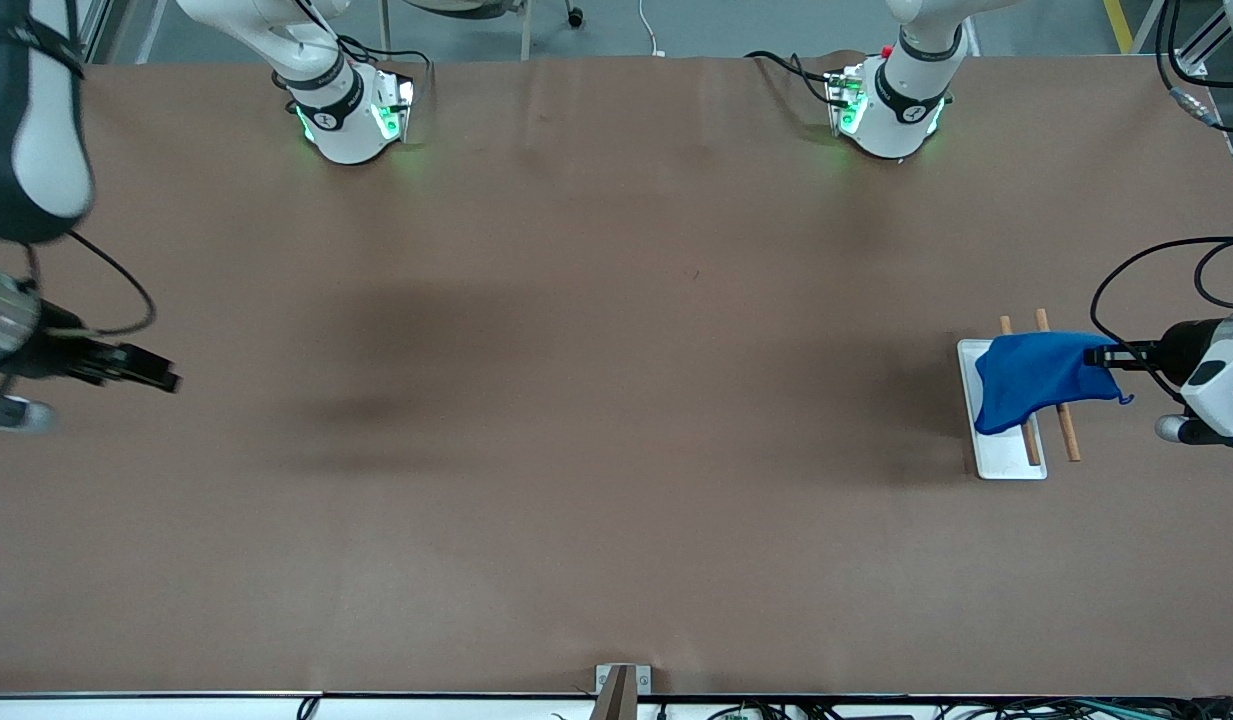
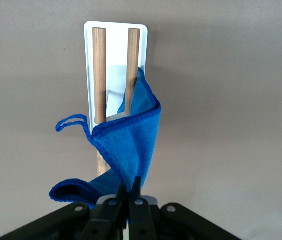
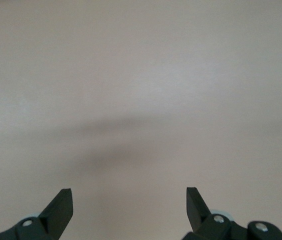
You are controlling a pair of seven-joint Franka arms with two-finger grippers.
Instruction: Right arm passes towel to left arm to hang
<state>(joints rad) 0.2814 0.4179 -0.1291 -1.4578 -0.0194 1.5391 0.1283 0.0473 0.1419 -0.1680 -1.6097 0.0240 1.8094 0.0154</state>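
Observation:
The royal-blue towel (image 1: 1036, 375) drapes over the two wooden rods (image 1: 1068, 432) of a rack with a white base (image 1: 1006, 455) at the left arm's end of the table. My left gripper (image 1: 1104, 356) is shut on the towel's edge beside the rack. In the left wrist view the towel (image 2: 131, 145) hangs from the closed fingers (image 2: 140, 189), its loop tag (image 2: 71, 121) dangling free, and the rods (image 2: 99, 65) stand over the white base (image 2: 116, 27). My right gripper (image 1: 161, 378) is open and empty over the bare table at the right arm's end; it shows in the right wrist view (image 3: 129, 200).
The brown table cover (image 1: 616, 400) runs across the whole view. A small grey bracket (image 1: 621, 690) sits at the table edge nearest the camera. Black cables (image 1: 1126, 290) loop by the left arm's wrist.

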